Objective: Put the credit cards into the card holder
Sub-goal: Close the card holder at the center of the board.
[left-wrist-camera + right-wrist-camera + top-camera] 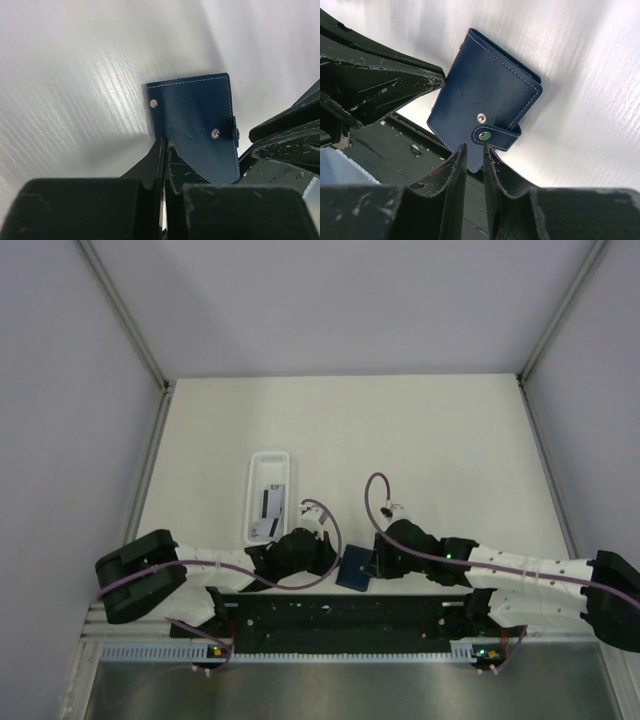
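The dark navy card holder (352,569) sits tilted near the table's front edge, between my two grippers. In the left wrist view it (200,122) is folded, showing two pale snap studs. My left gripper (165,144) is shut on its near edge. In the right wrist view the holder (485,90) has its strap (500,136) loose, off the stud. My right gripper (475,150) is slightly open by its lower corner. In the top view the left gripper (328,558) and right gripper (372,564) flank the holder. The credit cards (268,502) lie in the white tray.
A long white translucent tray (270,454) stands left of centre, just beyond the left arm. A black base bar (340,615) runs along the near edge under both arms. Metal frame posts rise at the back left and right corners of the table.
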